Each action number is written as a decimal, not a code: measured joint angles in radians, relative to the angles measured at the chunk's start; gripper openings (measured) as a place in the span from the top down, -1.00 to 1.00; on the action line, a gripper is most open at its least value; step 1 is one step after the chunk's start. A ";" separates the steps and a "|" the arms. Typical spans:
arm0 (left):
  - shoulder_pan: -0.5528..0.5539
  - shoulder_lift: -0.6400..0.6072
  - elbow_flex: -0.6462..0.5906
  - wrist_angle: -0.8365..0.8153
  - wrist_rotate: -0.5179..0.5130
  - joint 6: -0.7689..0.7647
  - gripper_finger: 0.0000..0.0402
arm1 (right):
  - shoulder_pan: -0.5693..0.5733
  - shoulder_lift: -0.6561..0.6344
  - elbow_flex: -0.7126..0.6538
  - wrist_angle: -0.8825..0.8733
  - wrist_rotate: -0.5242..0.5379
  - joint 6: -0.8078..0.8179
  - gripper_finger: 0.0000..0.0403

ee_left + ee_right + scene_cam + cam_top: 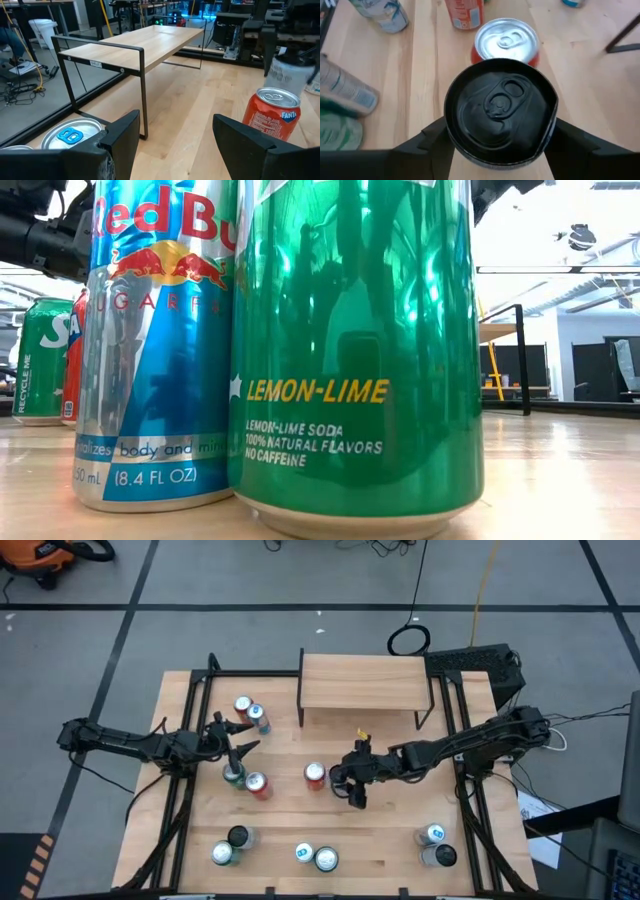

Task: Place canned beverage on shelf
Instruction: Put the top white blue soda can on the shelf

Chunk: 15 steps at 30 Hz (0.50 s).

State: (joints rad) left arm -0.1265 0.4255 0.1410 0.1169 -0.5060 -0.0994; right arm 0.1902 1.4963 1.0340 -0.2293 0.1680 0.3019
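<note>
The shelf [365, 680] [150, 42], a light-wood board on black metal legs, stands at the table's far middle with nothing on it. My right gripper [348, 783] [500, 145] is at mid-table, shut on a black-topped can [500, 110]. A red can with a silver top [314, 774] [506, 42] stands on its base just beyond it. My left gripper [238, 737] [175, 125] waits open at the left, among several standing cans [243, 705], touching none. My right gripper pinches the black-topped can by its two opposite side walls [451, 135], just below the rim, one finger [427, 142] on each side. The fingers slant down at it from the table's right. The can is upright; the fingers hide its bottom, so whether it is lifted cannot be told.
A green can [233, 775] and a red can [258, 785] stand near my left gripper. More cans stand along the near edge [326, 860] [355, 350] and at the near right [435, 835]. Bare tabletop lies between the right gripper and the shelf.
</note>
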 joint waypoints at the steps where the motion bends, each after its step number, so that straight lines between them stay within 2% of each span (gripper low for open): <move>1: 0.000 0.000 0.000 -0.001 0.000 0.000 -0.25 | -0.009 -0.028 0.000 -0.029 -0.009 -0.001 -0.15; 7: 0.000 0.000 0.000 -0.002 0.000 0.000 -0.25 | -0.115 -0.263 0.000 -0.236 0.021 -0.037 -0.21; 12: 0.000 0.000 0.000 -0.002 0.000 0.000 -0.25 | -0.269 -0.447 0.001 -0.366 0.044 -0.060 -0.21; 15: 0.000 0.000 0.000 0.008 0.000 0.000 -0.25 | -0.364 -0.508 0.043 -0.454 0.040 -0.088 -0.21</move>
State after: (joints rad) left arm -0.1265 0.4255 0.1410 0.1250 -0.5060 -0.0994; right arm -0.1739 0.9886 1.0772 -0.6835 0.2079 0.2135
